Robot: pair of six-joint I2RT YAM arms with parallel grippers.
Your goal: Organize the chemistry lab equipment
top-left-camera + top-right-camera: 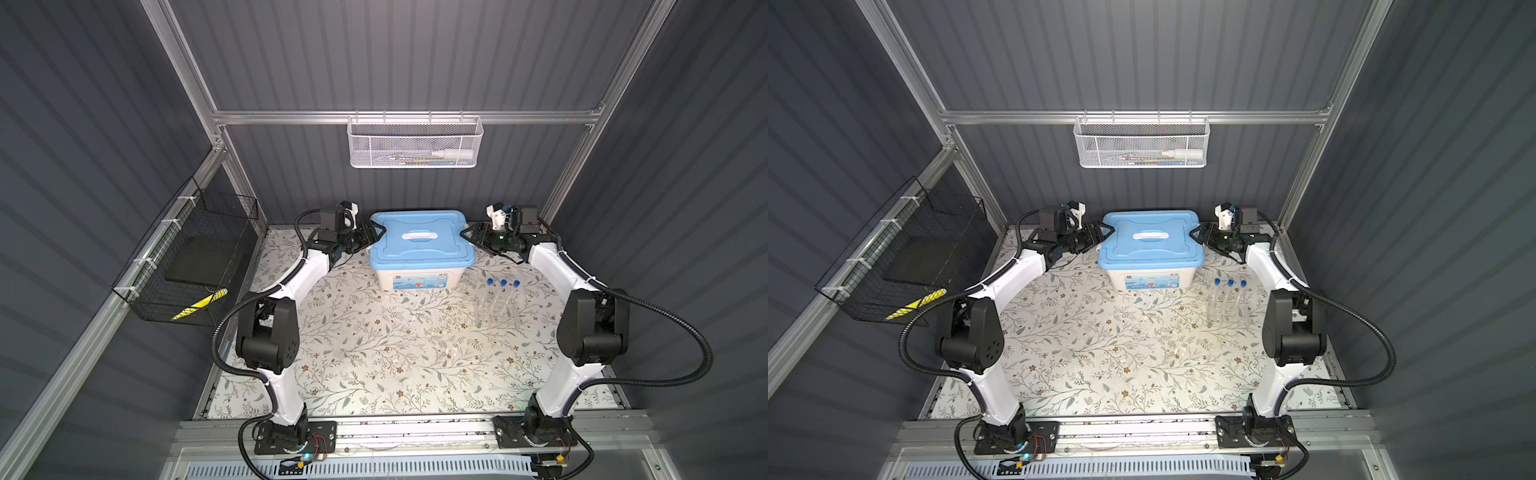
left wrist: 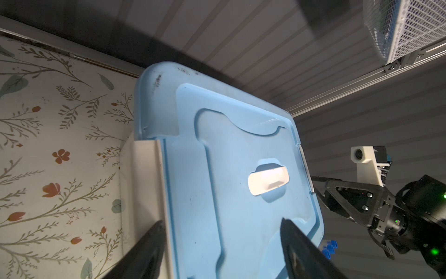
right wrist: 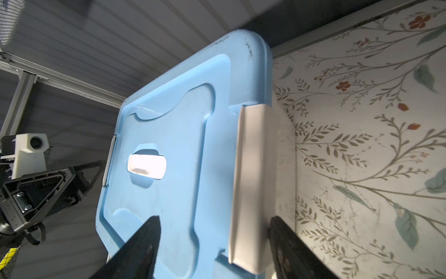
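At the back of the desk (image 1: 374,353), found left gripper (image 1: 379,232) and right gripper (image 1: 464,235) spread wide, straddling white side latches (image 2: 147,181) of the blue-lidded box (image 1: 415,278).

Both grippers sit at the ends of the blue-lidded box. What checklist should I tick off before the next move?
1. Blue lid seated flat on the box: ok.
2. Left gripper at its end, jaws open astride the left latch: ok.
3. Right gripper likewise open astride the right latch: ok.
4. Latches released: not ok, both look clipped over the lid edge.
5. Test tubes upright in the rack, apart from both grippers: ok.
6. Box contents: cannot tell, the lid hides them.
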